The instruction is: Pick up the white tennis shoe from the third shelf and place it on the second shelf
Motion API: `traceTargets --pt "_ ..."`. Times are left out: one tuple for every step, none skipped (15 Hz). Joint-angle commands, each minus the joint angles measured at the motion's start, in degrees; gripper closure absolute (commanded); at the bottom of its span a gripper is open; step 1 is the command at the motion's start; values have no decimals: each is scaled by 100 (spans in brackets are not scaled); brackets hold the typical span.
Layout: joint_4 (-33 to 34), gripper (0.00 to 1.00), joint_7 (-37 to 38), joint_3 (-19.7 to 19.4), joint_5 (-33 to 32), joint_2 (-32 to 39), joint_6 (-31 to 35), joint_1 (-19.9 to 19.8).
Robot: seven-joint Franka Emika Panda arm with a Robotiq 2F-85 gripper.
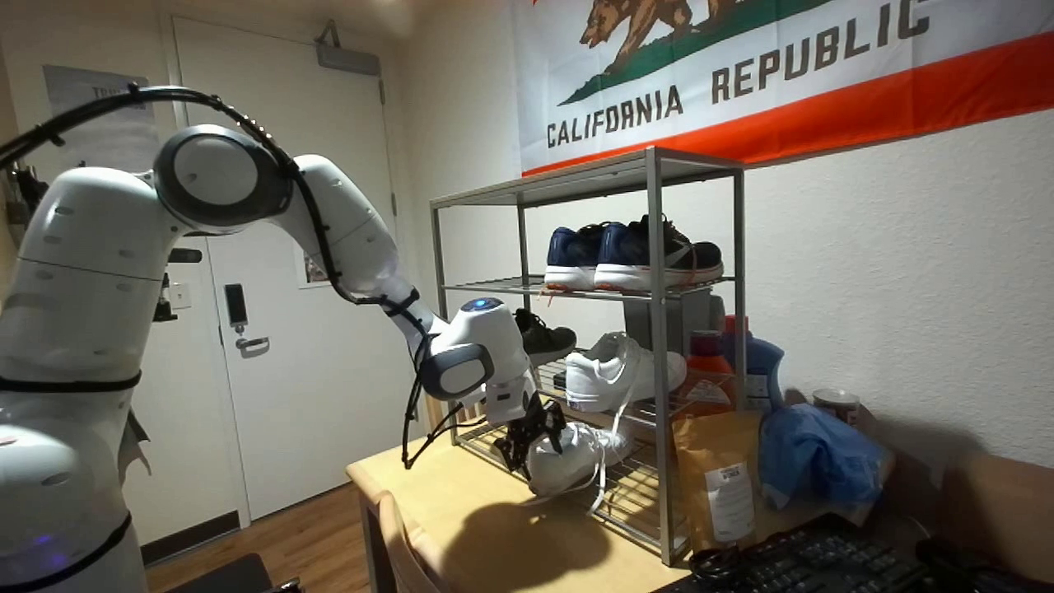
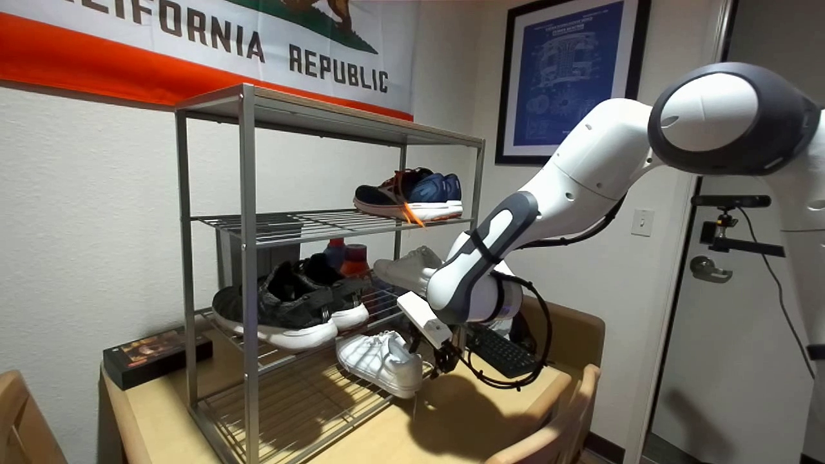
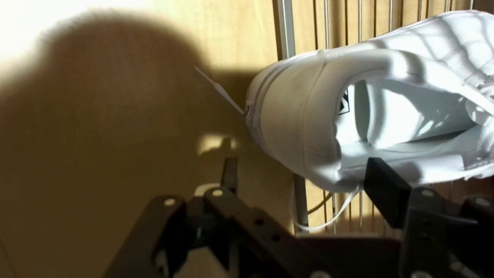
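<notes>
Our fingers [image 3: 387, 193] stand well apart, released, at the heel of the white tennis shoe [image 2: 379, 362]; in the wrist view one shows against the counter [image 1: 416, 486], while the other overlaps the shoe's collar, and we cannot tell whether it touches. We find the shoe on the third shelf [image 2: 277, 406], the lowest tier of the chrome rack [image 2: 247, 161], sole down, toe pointing inward, its heel jutting out past the front bar [image 3: 286, 31]. One end of its lace [image 3: 220, 89] sticks out behind the heel, and a loose loop crosses the bar beside it. On the second shelf [image 2: 383, 312], one level up, we see the black shoes [image 2: 293, 309] at one end and another white sneaker [image 1: 605, 379] farther along, with wire grid between them. The dark blue shoes [image 1: 622, 247] sit together on the tier above that. Next to the rack we make out an orange bottle [image 1: 710, 383] and a kraft pouch [image 1: 692, 461] with a white label; by the rack's opposite end a black box [image 2: 158, 357] lies on the counter.
</notes>
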Motion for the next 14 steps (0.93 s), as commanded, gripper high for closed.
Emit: traceTargets --pt "190 36 -31 -155 39 140 -191 133" --pt "202 37 -47 -146 55 156 -188 131" --pt "216 43 -72 -130 70 159 -186 122" --pt "243 50 -81 -118 81 156 -183 119" --pt "266 59 -89 -109 89 153 -174 115" --pt "278 66 -92 -109 88 153 -157 118" --pt "265 75 -132 -75 109 119 -148 100" --pt "241 79 -171 -44 125 95 -164 85" --pt "225 44 -178 -36 131 75 -166 92" --pt "218 40 -221 -3 153 60 -176 87" --pt "209 38 -260 -10 132 60 -173 111" --pt "211 33 -271 -25 109 68 -181 135" --pt "205 25 -251 -48 79 90 -156 175" --pt "197 18 -240 -63 59 100 -140 201"
